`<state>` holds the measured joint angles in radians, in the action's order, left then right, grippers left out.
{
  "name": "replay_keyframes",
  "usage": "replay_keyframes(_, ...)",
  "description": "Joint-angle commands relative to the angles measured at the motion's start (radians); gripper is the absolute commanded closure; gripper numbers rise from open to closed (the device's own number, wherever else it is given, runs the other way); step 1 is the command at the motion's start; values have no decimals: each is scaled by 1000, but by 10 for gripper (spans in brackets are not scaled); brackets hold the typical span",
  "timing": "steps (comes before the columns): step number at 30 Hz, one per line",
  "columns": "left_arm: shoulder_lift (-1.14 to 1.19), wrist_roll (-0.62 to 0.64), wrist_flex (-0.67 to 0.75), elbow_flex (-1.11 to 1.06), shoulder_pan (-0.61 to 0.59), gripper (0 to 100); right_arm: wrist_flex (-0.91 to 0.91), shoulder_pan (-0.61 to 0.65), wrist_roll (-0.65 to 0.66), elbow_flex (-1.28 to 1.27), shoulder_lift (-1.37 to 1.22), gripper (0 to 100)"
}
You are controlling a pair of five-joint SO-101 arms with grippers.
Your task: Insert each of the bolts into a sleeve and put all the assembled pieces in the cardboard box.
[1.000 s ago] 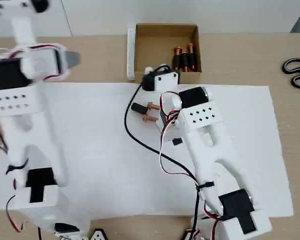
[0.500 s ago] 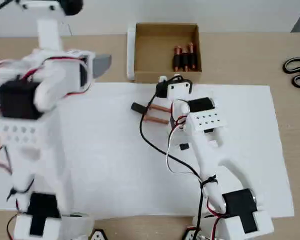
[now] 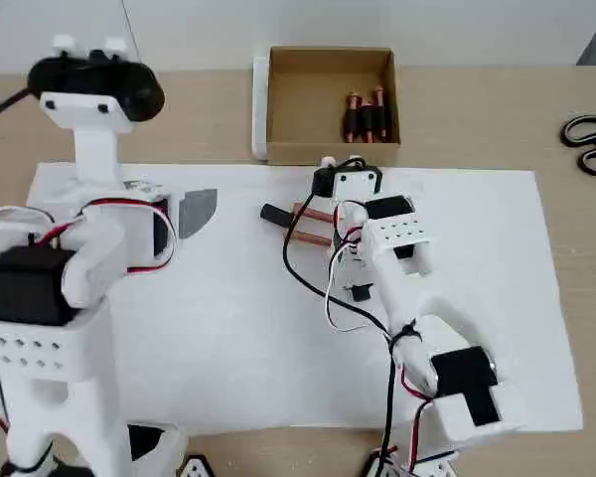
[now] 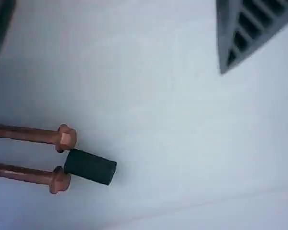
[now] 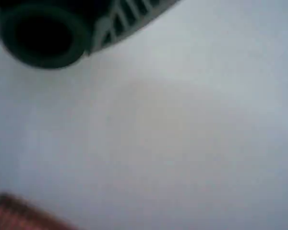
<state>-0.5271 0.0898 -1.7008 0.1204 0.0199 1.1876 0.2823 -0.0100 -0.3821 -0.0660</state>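
Two copper bolts (image 3: 311, 225) lie side by side on the white sheet, with a loose black sleeve (image 3: 273, 214) at their heads. They also appear in the left wrist view: bolts (image 4: 31, 154) and sleeve (image 4: 90, 166). My right gripper (image 3: 346, 206) hangs just over the bolts' shafts. In its own view it is shut on another black sleeve (image 5: 43, 36), seen end-on beside a ribbed finger (image 5: 122, 21), with a bolt (image 5: 19, 213) below. My left gripper (image 3: 194, 211) stands open over the sheet, left of the parts, with one grey finger (image 4: 249, 28) showing. The cardboard box (image 3: 308, 99) holds three assembled pieces (image 3: 368, 114).
The white sheet (image 3: 228, 308) covers most of the wooden table. A white bar (image 3: 260, 104) lies along the box's left side. Scissors (image 3: 591, 144) lie at the far right edge. The right arm's black cable (image 3: 298, 278) loops across the sheet near the bolts.
The left arm swung in from the back left edge and came down over the sheet. The right gripper shifted slightly right and toward the front, uncovering more of the bolts.
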Motion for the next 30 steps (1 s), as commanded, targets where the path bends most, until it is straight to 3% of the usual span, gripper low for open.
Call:
replay_keyframes(1,-78,-8,81,-116,2,720,-15,-8,-15,6,-7,921)
replay_keyframes(4,-146,-8,147,-225,2,720,-12,-8,-15,6,-12,868)
replay_keyframes(11,-298,-8,233,-351,5,720,-7,-7,-15,6,-7,855)
replay_keyframes(30,-362,-8,258,-407,8,720,-104,-1,-14,-48,-13,855)
